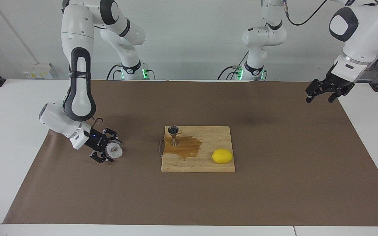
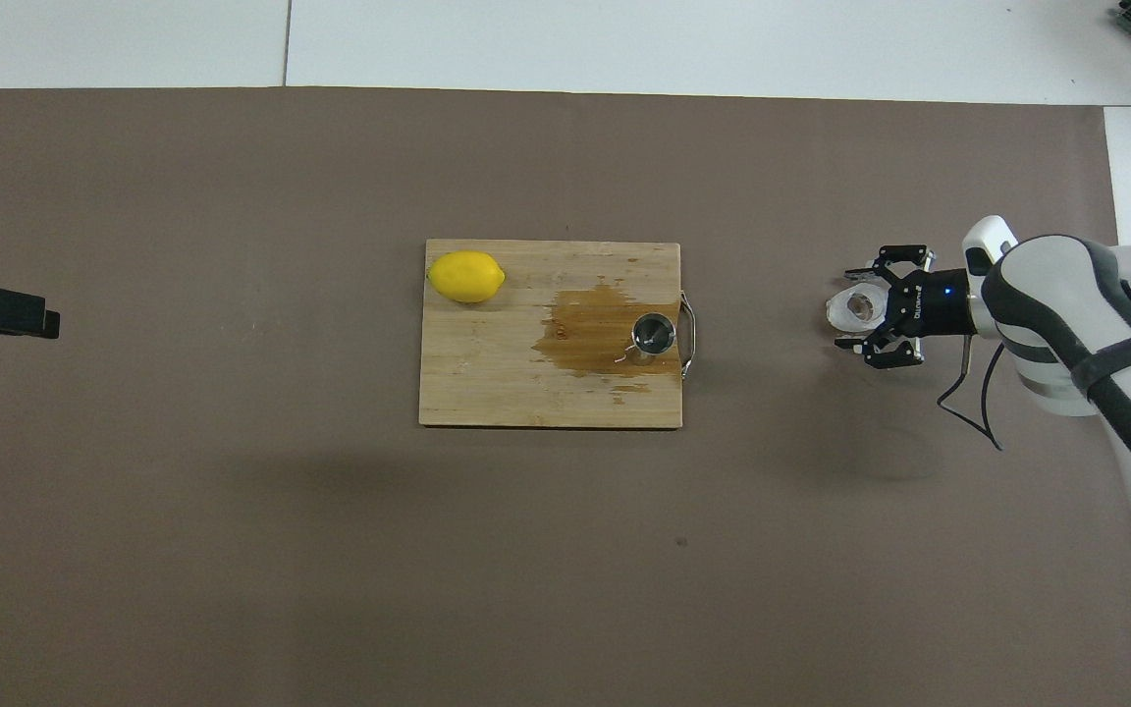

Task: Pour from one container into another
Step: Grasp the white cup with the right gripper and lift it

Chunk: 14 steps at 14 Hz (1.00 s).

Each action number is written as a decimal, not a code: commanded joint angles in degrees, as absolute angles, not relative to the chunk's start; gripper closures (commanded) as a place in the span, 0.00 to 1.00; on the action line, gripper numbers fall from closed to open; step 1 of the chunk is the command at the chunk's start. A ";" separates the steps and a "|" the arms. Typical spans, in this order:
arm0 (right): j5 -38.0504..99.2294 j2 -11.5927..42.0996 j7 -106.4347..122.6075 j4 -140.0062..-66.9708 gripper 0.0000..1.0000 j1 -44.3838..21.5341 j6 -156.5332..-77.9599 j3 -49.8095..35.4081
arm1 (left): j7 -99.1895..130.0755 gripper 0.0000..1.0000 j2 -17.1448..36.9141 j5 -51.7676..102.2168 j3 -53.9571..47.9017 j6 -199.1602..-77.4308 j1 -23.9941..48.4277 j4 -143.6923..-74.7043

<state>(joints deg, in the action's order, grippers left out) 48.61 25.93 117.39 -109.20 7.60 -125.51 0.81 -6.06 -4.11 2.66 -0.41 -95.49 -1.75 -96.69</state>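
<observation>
The whitish crinkled cup (image 1: 114,150) with a brownish inside sits between the fingers of my right gripper (image 1: 110,148), which is open around it low over the brown paper, toward the right arm's end of the table; it also shows in the overhead view (image 2: 857,308), about upright. The steel jigger (image 1: 173,134) stands upright on the wooden cutting board (image 1: 208,165), at the board's edge nearest the cup (image 2: 654,334). A brown wet stain (image 1: 187,146) spreads beside it. My left gripper (image 1: 326,92) is open, empty and raised over the paper's edge, moving.
A yellow lemon (image 1: 222,156) lies on the board at its other end, farther from the robots than the jigger. A thin metal handle (image 1: 160,148) sticks out from the board's edge on the cup's side. Brown paper (image 1: 274,196) covers the table.
</observation>
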 commanded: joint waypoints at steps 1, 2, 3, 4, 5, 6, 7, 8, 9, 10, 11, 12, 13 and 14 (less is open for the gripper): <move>50.63 26.02 119.18 -109.78 0.00 7.91 -126.39 0.53 | -6.59 0.00 -3.08 0.35 -4.63 -91.15 -3.06 -93.08; 50.54 26.02 119.18 -109.86 0.00 7.91 -126.39 0.53 | -6.59 0.00 -3.16 0.35 -6.31 -91.23 -4.38 -93.51; 50.54 26.02 119.18 -110.12 0.00 8.00 -126.39 0.53 | -6.59 0.00 -3.25 0.44 -7.11 -91.49 -4.83 -93.95; 50.54 26.02 119.18 -110.21 0.00 7.91 -126.39 0.53 | -6.59 0.00 -3.43 0.44 -7.12 -91.58 -4.66 -94.39; 50.54 26.02 119.18 -110.21 0.00 8.00 -126.39 0.61 | -6.59 0.00 -3.69 0.44 -7.12 -91.58 -4.57 -95.00; 50.54 26.02 119.18 -110.21 0.00 7.91 -126.30 0.62 | -6.59 0.00 -4.30 0.53 -7.12 -91.67 -4.66 -96.40; 50.54 26.02 119.18 -110.21 0.05 8.00 -126.30 0.62 | -6.42 0.00 -5.26 0.53 -7.12 -91.84 -4.83 -97.72; 50.54 25.93 119.09 -110.21 0.29 7.91 -126.12 0.62 | -6.33 0.00 -5.53 0.53 -7.03 -91.85 -4.57 -98.26; 50.45 25.93 119.18 -110.21 0.49 8.00 -126.21 0.62 | -6.24 0.00 -5.54 0.53 -7.12 -91.85 -4.66 -98.26; 50.45 25.93 119.27 -110.13 0.61 8.00 -126.30 0.62 | -6.24 0.00 -5.36 0.61 -7.12 -91.76 -4.83 -97.83; 50.45 25.93 119.18 -109.78 0.64 8.26 -126.21 0.53 | -6.15 0.00 -5.19 0.62 -7.12 -91.32 -4.83 -97.39; 50.54 25.84 119.09 -109.60 0.68 8.26 -126.04 0.53 | -6.24 0.00 -4.66 0.70 -7.12 -90.54 -4.83 -95.64; 50.54 25.49 118.83 -109.34 0.73 8.00 -126.04 0.53 | -6.15 0.00 -3.96 0.79 -7.12 -89.14 -4.75 -93.88; 50.54 24.97 118.13 -109.16 0.75 7.82 -126.12 0.27 | -6.15 0.00 -3.87 0.70 -7.12 -88.77 -4.83 -93.78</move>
<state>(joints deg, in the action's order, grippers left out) 48.65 25.93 117.39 -109.16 7.77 -125.88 0.79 -6.05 -3.92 1.43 -6.40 -91.22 -4.00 -95.54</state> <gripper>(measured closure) 0.507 0.000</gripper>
